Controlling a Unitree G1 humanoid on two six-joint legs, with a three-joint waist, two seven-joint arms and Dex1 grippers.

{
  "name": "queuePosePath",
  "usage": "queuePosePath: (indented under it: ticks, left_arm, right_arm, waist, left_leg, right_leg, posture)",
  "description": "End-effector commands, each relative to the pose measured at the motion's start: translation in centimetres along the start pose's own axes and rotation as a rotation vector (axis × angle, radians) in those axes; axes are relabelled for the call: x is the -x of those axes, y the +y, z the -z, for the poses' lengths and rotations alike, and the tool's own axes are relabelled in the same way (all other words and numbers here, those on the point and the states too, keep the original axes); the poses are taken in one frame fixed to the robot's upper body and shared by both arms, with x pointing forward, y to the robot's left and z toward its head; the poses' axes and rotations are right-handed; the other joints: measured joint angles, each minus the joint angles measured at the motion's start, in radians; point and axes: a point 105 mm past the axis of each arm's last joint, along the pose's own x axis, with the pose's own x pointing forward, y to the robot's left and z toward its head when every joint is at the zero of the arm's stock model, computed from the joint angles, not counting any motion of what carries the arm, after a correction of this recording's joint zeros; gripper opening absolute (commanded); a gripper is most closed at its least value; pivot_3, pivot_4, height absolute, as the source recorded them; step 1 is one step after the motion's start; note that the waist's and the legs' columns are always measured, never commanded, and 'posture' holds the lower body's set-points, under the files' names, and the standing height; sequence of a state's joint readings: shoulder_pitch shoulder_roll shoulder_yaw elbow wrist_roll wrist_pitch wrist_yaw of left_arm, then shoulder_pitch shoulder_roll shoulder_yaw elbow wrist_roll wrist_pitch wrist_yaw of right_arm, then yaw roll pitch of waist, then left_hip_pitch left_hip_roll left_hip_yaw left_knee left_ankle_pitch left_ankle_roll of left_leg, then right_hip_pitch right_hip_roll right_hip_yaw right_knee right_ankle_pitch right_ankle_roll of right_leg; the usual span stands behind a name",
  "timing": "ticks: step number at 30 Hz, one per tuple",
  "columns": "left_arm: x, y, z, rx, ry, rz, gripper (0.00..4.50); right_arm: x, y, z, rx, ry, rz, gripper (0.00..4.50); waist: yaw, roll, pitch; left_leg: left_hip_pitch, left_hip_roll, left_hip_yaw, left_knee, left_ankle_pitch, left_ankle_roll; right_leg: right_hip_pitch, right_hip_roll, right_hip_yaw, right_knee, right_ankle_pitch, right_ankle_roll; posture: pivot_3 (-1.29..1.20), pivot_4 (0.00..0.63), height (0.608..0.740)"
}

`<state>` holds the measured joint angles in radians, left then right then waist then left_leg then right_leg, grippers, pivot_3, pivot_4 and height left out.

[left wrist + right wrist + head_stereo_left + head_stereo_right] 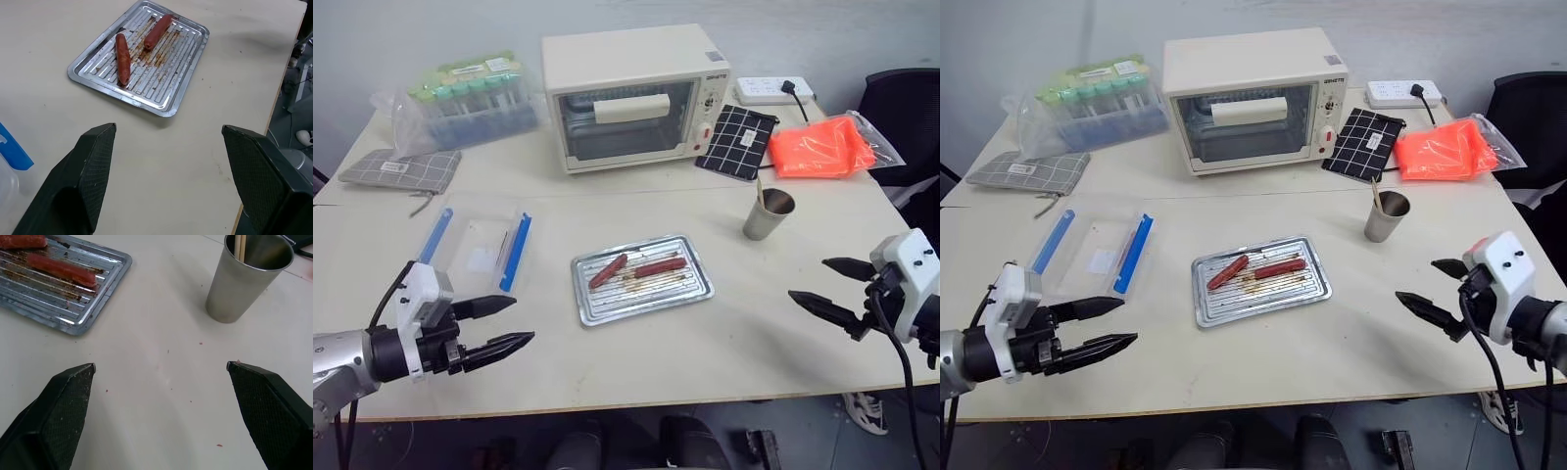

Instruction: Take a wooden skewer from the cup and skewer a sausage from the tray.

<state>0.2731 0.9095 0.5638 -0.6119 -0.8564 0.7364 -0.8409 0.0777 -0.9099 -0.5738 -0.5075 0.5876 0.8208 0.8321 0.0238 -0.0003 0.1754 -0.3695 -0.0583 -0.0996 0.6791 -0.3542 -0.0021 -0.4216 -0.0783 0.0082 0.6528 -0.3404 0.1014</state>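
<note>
On the pale surface (pixel 734 343), seen from the head, the cup (pixel 769 215) stood well right of the tray (pixel 642 278), both grippers hovering empty, jaws apart. From the left gripper (pixel 164 161), the longer sausage (pixel 123 58) lay loose on ridges; a skewer's push could roll it. From the right gripper (pixel 161 396), the wooden skewer (pixel 240 246) leaned inside the light cup; a clumsy pinch might tip it.

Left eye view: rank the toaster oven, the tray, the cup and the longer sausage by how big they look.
1. toaster oven
2. tray
3. cup
4. sausage
The oven stands farthest from the camera yet looks biggest, so that rank is safe. The cup and sausage look close; the cup looks bulkier.
</note>
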Motion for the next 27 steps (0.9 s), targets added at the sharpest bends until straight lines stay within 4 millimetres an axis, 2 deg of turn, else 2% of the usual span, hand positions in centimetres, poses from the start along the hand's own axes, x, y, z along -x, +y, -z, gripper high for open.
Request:
queuePosePath:
  ticks: [1,10,15,17,22,27]
  left_arm:
    - [-0.3,-0.1,0.3,-0.03,0.012,-0.001,3.66]
    - [-0.8,-0.2,0.4,-0.002,-0.023,-0.008,3.66]
    - [-1.2,-0.1,-0.1,-0.01,-0.049,0.003,4.49]
    - [-1.4,-0.3,-0.5,-0.002,-0.066,0.03,4.49]
    - [-2.8,-0.8,-2.6,-0.008,-0.134,0.134,4.49]
    - [-4.8,-1.0,-5.0,-0.061,-0.169,0.262,4.49]
  right_arm:
    - [0.0,0.1,-0.8,0.025,-0.035,0.003,4.5]
    - [-0.7,0.2,-1.4,0.018,-0.06,-0.004,4.5]
    - [-1.0,0.1,-1.5,0.01,-0.054,0.009,4.5]
    - [-1.1,0.1,-1.8,0.003,-0.068,0.008,4.5]
    - [-1.8,-0.8,-4.1,-0.003,-0.147,0.037,4.5]
    - [-3.5,-2.7,-6.8,0.002,-0.227,0.099,4.5]
  waist:
    - [0.0,0.0,0.0]
    - [0.0,0.0,0.0]
    - [0.001,0.0,0.0]
    - [0.0,0.0,0.0]
    - [0.0,0.0,0.0]
    - [-0.002,0.0,0.0]
  left_leg:
    - [0.0,0.0,0.0,0.0,0.0,0.0]
    - [0.0,0.0,0.0,0.0,0.0,0.0]
    - [0.0,0.0,0.0,0.001,0.0,0.0]
    - [0.0,0.0,0.0,0.001,0.0,0.0]
    - [0.0,0.0,0.0,0.002,0.0,0.0]
    - [0.0,0.0,0.0,0.002,0.0,0.0]
  right_leg:
    - [0.0,0.0,0.0,0.0,0.0,0.0]
    - [0.0,0.0,0.0,0.0,0.0,0.0]
    - [0.0,0.0,0.0,0.0,0.0,0.0]
    - [0.0,0.0,0.0,0.0,0.0,0.0]
    - [0.0,0.0,0.0,0.001,0.0,0.0]
    - [0.0,0.0,-0.001,0.001,0.0,0.0]
  posture:
    - [0.0,0.15,0.74]
    - [0.0,0.15,0.74]
    - [0.0,0.15,0.74]
    - [0.0,0.15,0.74]
    - [0.0,0.15,0.74]
    - [0.0,0.15,0.74]
